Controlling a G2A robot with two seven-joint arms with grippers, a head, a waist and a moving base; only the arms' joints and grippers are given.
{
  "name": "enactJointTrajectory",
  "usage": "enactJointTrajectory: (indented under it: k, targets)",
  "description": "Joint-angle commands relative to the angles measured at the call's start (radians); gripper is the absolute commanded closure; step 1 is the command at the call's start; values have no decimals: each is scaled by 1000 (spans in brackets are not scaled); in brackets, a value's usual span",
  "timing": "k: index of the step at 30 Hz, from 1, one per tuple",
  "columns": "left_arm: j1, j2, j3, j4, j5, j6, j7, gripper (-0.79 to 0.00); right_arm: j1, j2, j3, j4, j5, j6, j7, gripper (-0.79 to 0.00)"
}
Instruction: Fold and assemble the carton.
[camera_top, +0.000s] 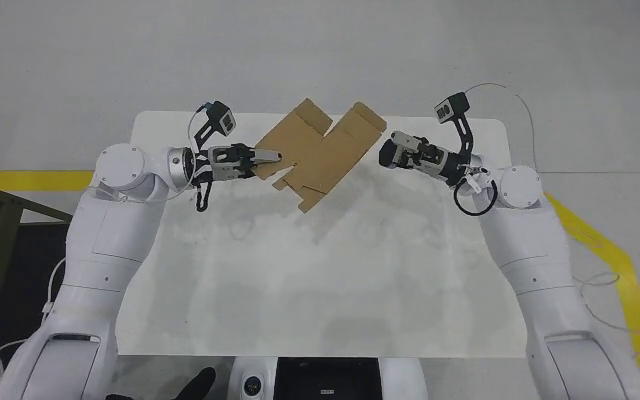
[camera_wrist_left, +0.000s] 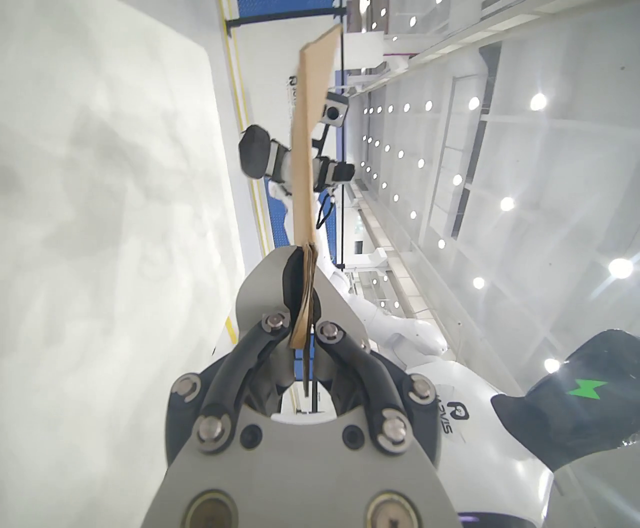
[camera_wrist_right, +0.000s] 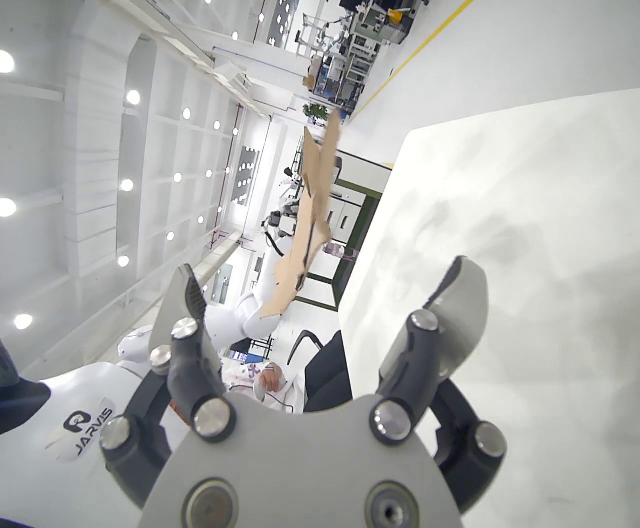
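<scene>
A flat brown carton (camera_top: 318, 152) hangs above the back of the white table (camera_top: 320, 270), its flaps spread out. My left gripper (camera_top: 272, 157) is shut on the carton's left edge. In the left wrist view the carton (camera_wrist_left: 311, 150) shows edge-on, pinched between the gripper's (camera_wrist_left: 305, 280) pads. My right gripper (camera_top: 384, 150) stands open just off the carton's right corner, apart from it. From the right wrist the carton (camera_wrist_right: 310, 220) hangs ahead of the open gripper (camera_wrist_right: 325, 290), nothing between the fingers.
The table's back edge lies under the carton. A yellow floor line (camera_top: 35, 180) runs beside the table on both sides. A thin cable (camera_top: 500, 92) loops behind the right arm.
</scene>
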Motion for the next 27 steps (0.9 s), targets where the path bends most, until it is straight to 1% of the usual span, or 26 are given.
enactJointTrajectory:
  k: [1,2,4,9,16,27]
  targets:
    - [-1,5,-6,8,-4,-4,-53,0,12,6,-1,4,-5,18,82,-785]
    - [-1,7,-7,10,-7,-10,-81,0,21,8,-10,-2,-22,22,130,-785]
    - [1,11,-10,15,-4,-19,-123,0,35,11,-13,-4,-26,8,168,-785]
    - [10,19,-10,5,-18,-42,-199,0,35,24,-55,-56,-51,77,248,-785]
    - [26,31,39,-39,-30,-55,-199,0,8,49,-86,-110,-25,87,258,-785]
    - [26,42,109,-55,-76,-65,-199,0,17,79,-148,-100,-7,70,241,-785]
